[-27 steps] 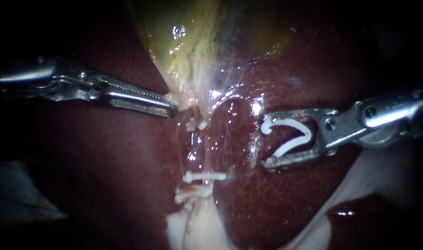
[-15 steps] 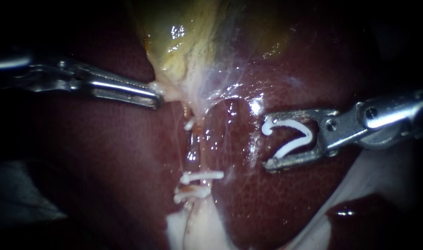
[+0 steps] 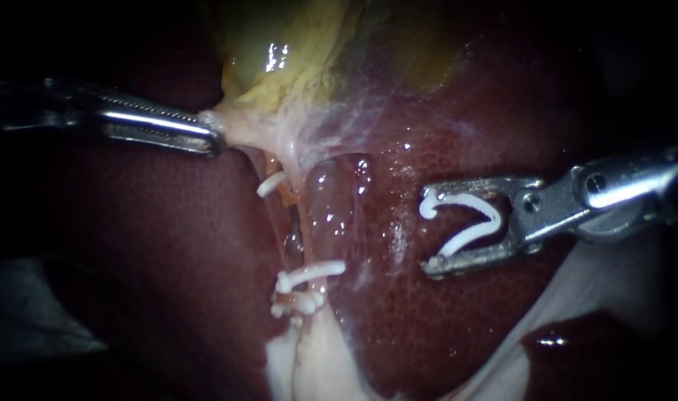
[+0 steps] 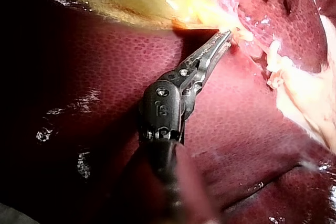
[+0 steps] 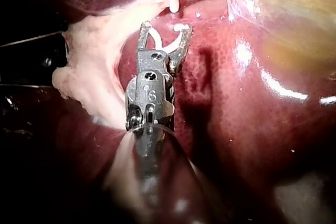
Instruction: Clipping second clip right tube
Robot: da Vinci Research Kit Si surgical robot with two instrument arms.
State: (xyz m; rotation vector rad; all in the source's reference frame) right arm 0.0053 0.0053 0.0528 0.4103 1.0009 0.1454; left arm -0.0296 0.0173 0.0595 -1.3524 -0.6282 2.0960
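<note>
Left instrument [image 3: 214, 139]: jaws clenched on gallbladder [image 3: 294, 59] edge. Right instrument [image 3: 430, 226]: jaws grasp an open clip [image 3: 466, 235]. Tube [image 3: 303, 223], bearing placed clips [image 3: 309, 273], lies ahead of them, apart; wet liver [image 3: 398, 319] between.

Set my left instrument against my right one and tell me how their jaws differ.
The left instrument has jaws close together, shut on the pale lower edge of the gallbladder; the right instrument has jaws wide apart, holding an open white clip. The left instrument grips tissue; the right instrument's clip surrounds nothing. Both are slender metal instruments.
</note>
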